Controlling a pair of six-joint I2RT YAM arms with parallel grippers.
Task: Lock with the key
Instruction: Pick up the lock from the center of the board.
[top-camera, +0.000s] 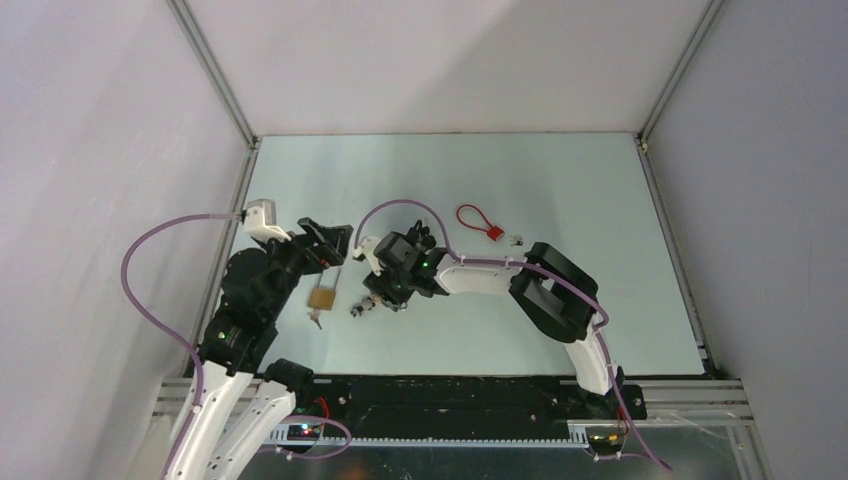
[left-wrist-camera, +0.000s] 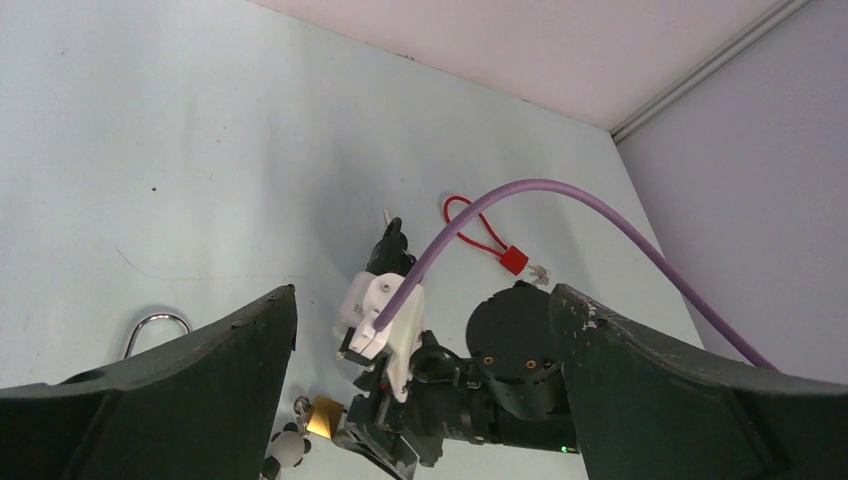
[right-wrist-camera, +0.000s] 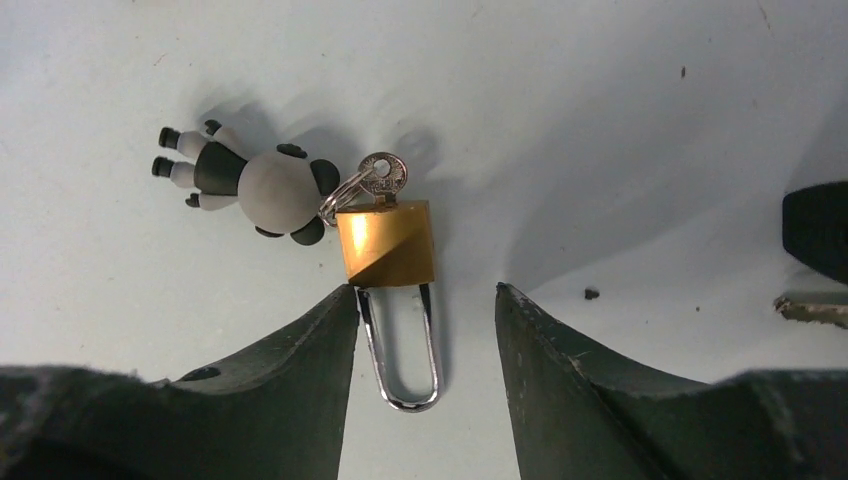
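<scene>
1. Padlock is laid flat on the worktop, left of the middle and toward the near edge, where both arms can reach it.
2. Right hand is held low over it, spread open with nothing gripped. The shackle is straddled by its fingers, one just beside a leg, the other apart. A pinch is judged to be intended, so that the lock is steadied.
3. Left hand is poised nearby, spread wide and empty, and is judged to be held free for turning the key.
4. A second brass lock is seen close by the left hand in the top view. Its part in the task cannot be told.
5. Both shackle legs appear seated in the body, but whether it is latched cannot be told.
6. A panda charm is ringed to the key and lies just beside the body's corner.
7. The key is seated in the keyway, opposite the shackle, so only a turn is judged to be needed.
</scene>
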